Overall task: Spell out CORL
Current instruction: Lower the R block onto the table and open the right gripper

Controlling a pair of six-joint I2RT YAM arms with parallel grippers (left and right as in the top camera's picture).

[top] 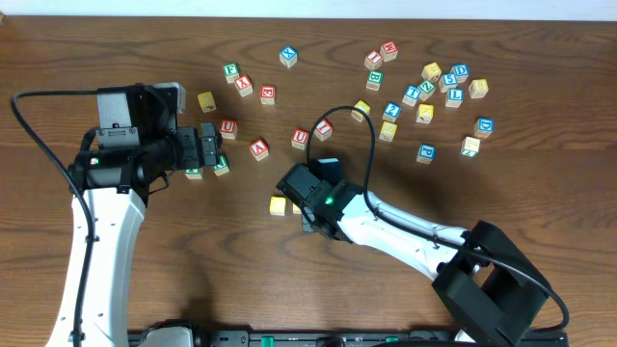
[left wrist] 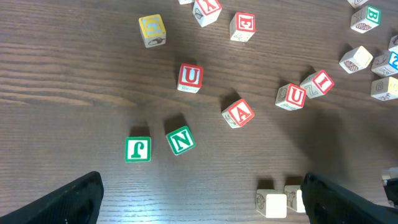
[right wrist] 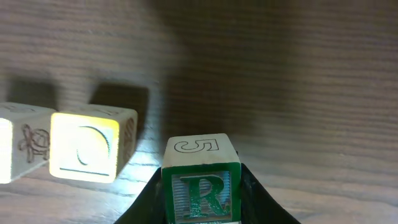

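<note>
My right gripper is shut on the white cube with the green R and holds it low over the table. Just left of it stand two yellow-faced cubes side by side, one with an O-like letter and one cut off at the frame edge. In the overhead view the right gripper covers the R cube, with a yellow cube at its left. My left gripper is open and empty; both yellow cubes show near its right finger. I cannot pick out the blue L cube.
Green J and N cubes and red U and A cubes lie ahead of the left gripper. A cluster of blue, green and yellow cubes sits at the back right.
</note>
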